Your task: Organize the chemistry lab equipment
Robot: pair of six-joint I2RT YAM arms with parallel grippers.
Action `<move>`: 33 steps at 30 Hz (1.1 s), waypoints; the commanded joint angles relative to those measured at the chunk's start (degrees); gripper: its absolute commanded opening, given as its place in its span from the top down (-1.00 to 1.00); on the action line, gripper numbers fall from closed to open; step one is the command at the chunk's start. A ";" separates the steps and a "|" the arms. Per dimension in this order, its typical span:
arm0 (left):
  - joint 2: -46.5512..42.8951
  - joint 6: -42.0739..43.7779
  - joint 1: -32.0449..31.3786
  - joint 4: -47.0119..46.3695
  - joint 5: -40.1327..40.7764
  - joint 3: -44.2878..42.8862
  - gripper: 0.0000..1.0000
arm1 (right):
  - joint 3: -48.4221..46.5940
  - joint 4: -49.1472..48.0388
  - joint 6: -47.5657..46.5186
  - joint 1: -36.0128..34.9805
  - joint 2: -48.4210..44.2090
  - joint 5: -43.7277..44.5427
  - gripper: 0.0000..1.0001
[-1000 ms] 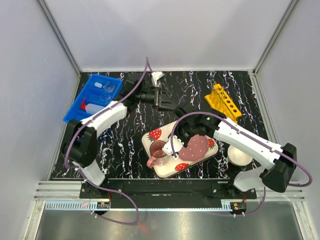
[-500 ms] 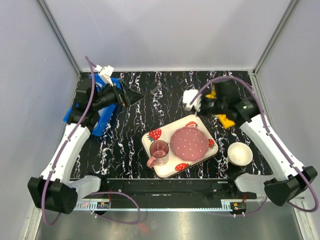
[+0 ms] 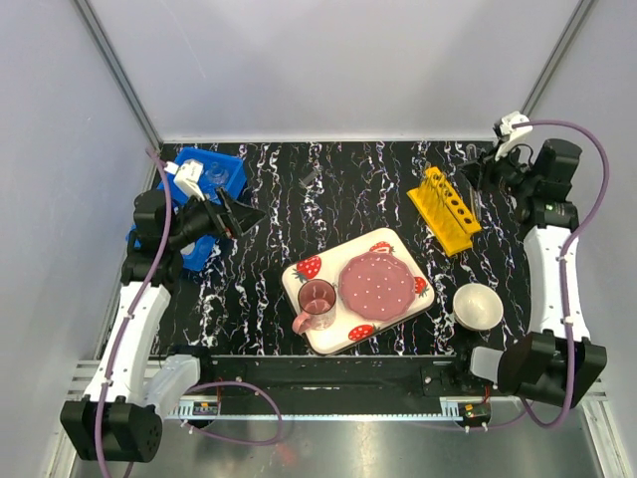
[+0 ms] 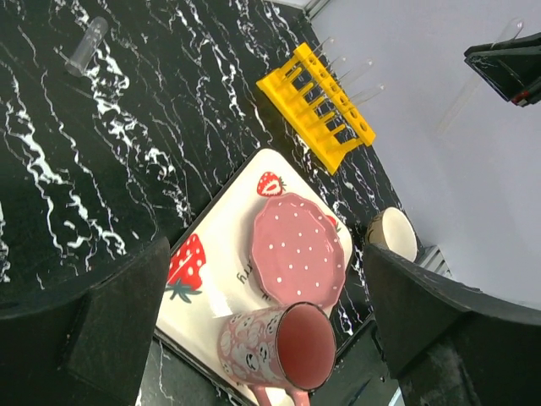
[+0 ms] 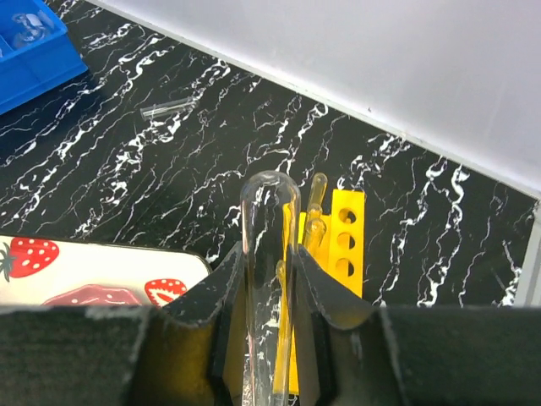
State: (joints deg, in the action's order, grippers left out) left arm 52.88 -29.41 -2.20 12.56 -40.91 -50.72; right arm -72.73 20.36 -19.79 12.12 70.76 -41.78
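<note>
R gripper (image 5: pixel 270 262) pinches 1 glass tube (image 5: pixel 269 211) near the yellow rack (image 5: pixel 348 254); L gripper (image 3: pixel 249 214) gapes wide, empty.
Risk: the thin tube may slip in the pinch, or hit a filled hole & chip; 1 loose tube (image 3: pixel 309 177) on the table (image 3: pixel 259 289) could roll.

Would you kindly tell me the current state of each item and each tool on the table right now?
Left tool: open, empty.
Right tool: shut on a glass tube.
Loose tube: lying on its side.
Yellow rack: standing, partly filled with tubes.
Pink cup: upright, empty.
Pink plate: empty, on the strawberry tray.
White bowl: upright, empty.
Blue bin: holds glassware.
</note>
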 commanded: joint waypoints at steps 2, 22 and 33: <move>-3.92 -0.91 1.14 -1.48 -1.90 2.55 -0.98 | 8.91 -23.31 13.10 3.43 -0.80 -4.19 0.62; -9.03 -3.20 1.14 -2.27 2.85 4.31 -0.98 | 25.44 -66.04 28.58 4.76 9.30 -8.93 0.60; -7.00 -4.16 1.23 -2.89 2.85 3.61 -0.98 | 32.03 -84.51 27.61 4.67 14.40 -3.83 0.59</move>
State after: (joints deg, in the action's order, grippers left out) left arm 45.56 -32.86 -1.39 12.80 -39.07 -45.36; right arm -41.89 -52.93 7.99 16.84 84.33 -47.42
